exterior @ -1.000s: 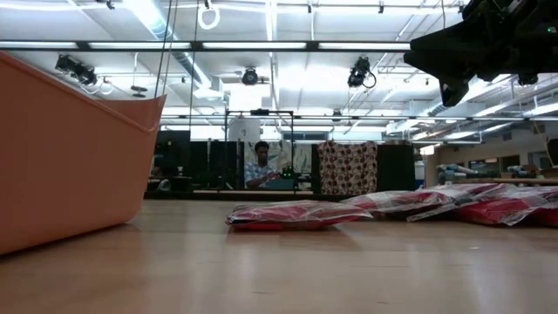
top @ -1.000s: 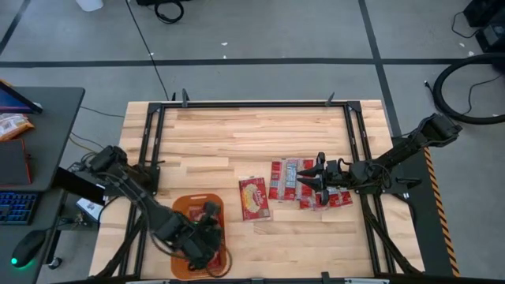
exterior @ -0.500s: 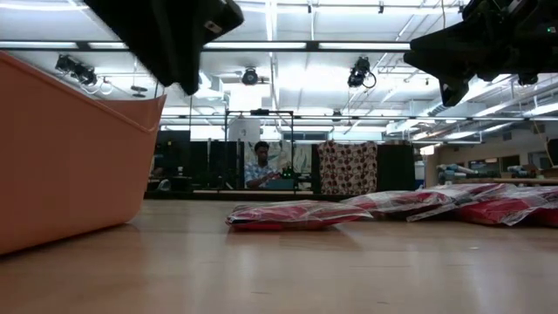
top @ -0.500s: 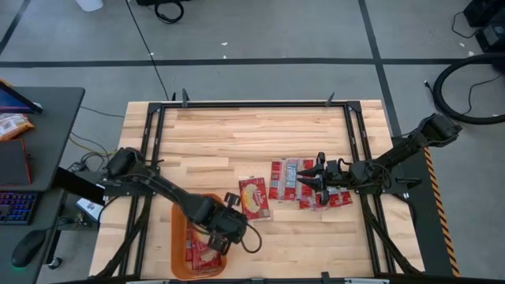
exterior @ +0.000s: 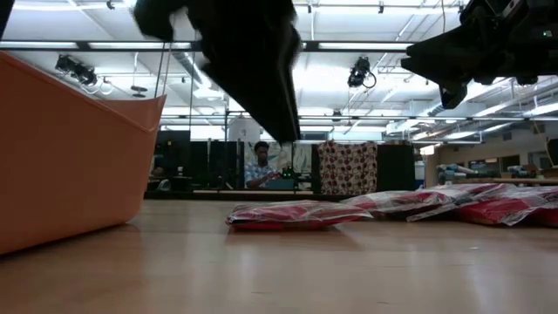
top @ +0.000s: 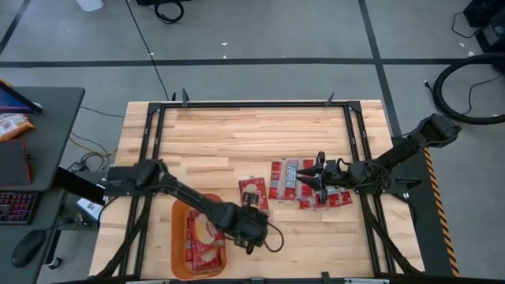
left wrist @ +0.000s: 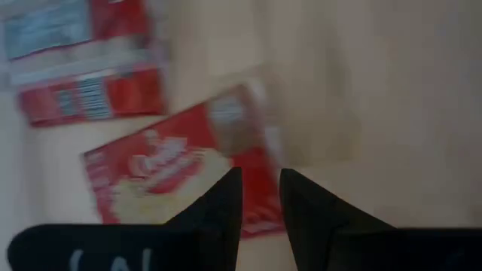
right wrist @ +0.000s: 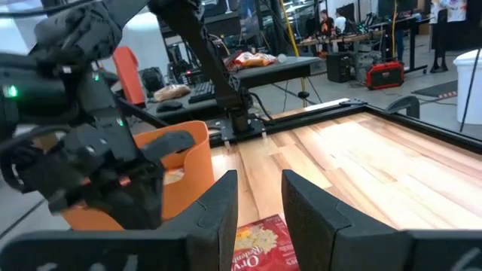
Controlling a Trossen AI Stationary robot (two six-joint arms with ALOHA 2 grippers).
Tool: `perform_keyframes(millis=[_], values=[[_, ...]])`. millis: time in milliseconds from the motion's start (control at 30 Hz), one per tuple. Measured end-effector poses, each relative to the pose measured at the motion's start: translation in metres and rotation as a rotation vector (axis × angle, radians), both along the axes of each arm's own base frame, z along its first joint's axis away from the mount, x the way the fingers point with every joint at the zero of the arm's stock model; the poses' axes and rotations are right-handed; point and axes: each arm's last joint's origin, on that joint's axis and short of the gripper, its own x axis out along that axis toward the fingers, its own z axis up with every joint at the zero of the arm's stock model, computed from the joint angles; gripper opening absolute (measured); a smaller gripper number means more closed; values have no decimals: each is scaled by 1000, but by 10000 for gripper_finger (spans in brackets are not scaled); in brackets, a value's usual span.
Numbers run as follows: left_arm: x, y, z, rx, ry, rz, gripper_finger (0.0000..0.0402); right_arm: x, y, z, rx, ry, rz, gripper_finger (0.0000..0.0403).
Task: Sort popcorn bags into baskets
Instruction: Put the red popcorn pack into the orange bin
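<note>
Orange plastic forms the basket [top: 181, 237], which sits to the left of the left gripper [top: 254, 223] and holds several red popcorn bags [top: 205, 254]. We see the left gripper above the wooden table [top: 237, 134], its jaws parted by a narrow gap with nothing between them. In the left wrist view, a wide bag with a cream oval logo [left wrist: 181, 173] lies flat on the wood just ahead of the fingertips [left wrist: 226, 188], and a narrower bag with grey-white panels [left wrist: 83, 68] lies farther out.

We see the right gripper [top: 314, 178] above a cluster of bags [top: 290, 180], which lies directly under it. Its jaws stand a little apart and hold nothing. In the right wrist view the logo bag [right wrist: 260, 245] lies beyond the jaws, with the basket [right wrist: 184, 169] farther off.
</note>
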Motion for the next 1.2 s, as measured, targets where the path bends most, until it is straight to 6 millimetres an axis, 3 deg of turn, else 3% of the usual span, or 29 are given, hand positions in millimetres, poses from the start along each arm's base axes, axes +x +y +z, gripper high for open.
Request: perform_keyframes(millis=[133,300,600,967,1200], values=[[10,3,-21,-9,16,26,113,0,0,-1,-4,4,-3,110],[18,1,-37,-20,-1,29,172,0,0,-1,-5,6,-3,110],[28,-3,-35,-41,-110,32,266,0,0,-1,-5,6,-3,110],[29,-2,-69,109,-47,1,272,0,0,-1,-6,8,-3,110],[28,-2,-71,142,-29,-22,249,1,0,-1,-4,4,-3,110]])
